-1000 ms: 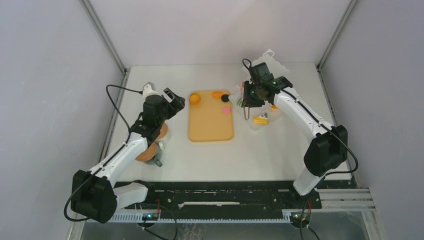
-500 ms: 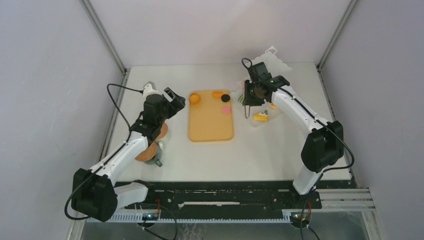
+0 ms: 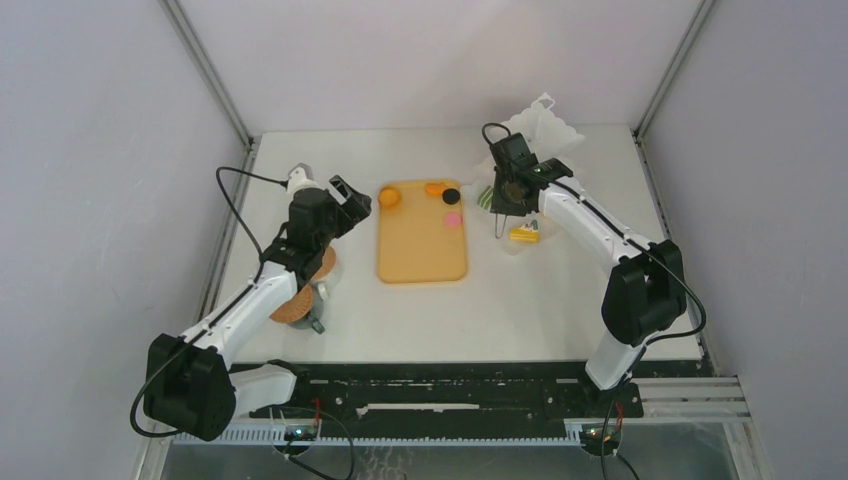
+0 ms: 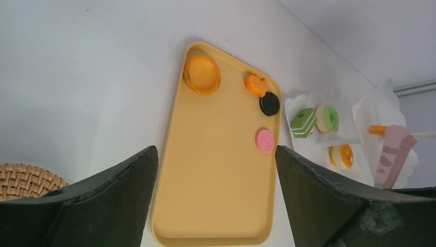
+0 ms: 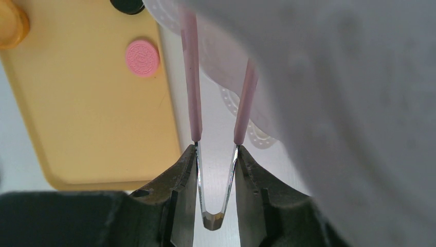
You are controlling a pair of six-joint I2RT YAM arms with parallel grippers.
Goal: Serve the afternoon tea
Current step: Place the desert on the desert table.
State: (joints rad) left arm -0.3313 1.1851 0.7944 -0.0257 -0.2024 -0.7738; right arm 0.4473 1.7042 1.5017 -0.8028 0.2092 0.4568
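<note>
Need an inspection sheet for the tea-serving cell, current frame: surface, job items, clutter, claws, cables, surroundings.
Surface: white table, tan tray at centre.
Job's things: orange tart, smaller orange piece, black round, pink round on the tray; green cake, green donut, yellow wedge on white paper trays to its right; woven coasters under the left arm.
Clutter: nothing seen.
Claws: left claw open, empty, beside the tray's left edge; right claw shut on pink tongs.
Cables: left-arm cable and right-arm cable loop free, off the pastries.
Surroundings: plain grey walls, metal frame posts.
</note>
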